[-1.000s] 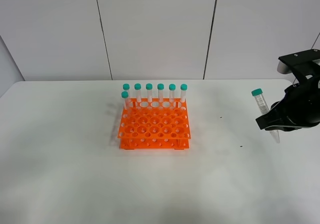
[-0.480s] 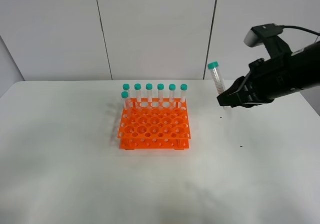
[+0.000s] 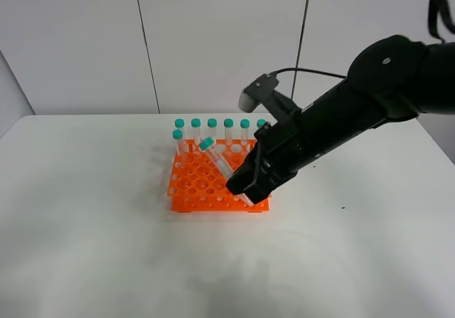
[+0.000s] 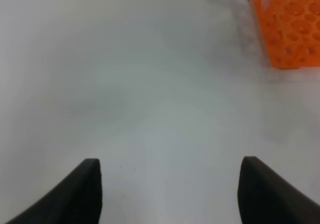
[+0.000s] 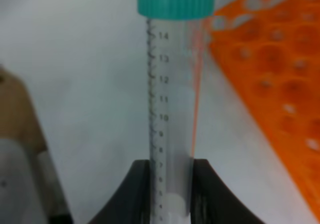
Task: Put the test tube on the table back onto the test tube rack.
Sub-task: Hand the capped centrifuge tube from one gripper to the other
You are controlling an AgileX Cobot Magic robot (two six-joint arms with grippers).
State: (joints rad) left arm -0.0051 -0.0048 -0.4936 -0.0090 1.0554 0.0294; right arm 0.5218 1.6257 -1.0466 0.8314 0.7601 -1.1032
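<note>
**Desk:** Where is the tube, and who has it?

**Photographer:** The right claw (image 3: 240, 183) has the test tube (image 3: 217, 159) pinched by its lower part, jaws closed to the tube's width; the right wrist view shows two dark fingers (image 5: 132, 196) pressing the clear wall from either side, the teal cap on the free end, printed scale marks running along the tube.

**Desk:** Over the rack or off it?

**Photographer:** Over it; from the high camera, the tube hangs tilted above the front right part of the orange rack (image 3: 202, 184), cap leaning toward the back left; the tip sticks out below the claw, but I cannot tell whether it touches a hole.

**Desk:** What else is on show?

**Photographer:** Seven other tubes (image 3: 212, 130) stand upright in the rack, six along the back row, one just in front at the left end; the rack sits near the middle of the white table (image 3: 99, 254); the black right arm reaches in from the right and covers the rack's right side toward the back.

**Desk:** And the left side?

**Photographer:** The left claw (image 4: 170, 194) appears only in its own wrist view; its fingers stand wide apart with only bare table between them; a corner of the rack shows well ahead of it.
</note>
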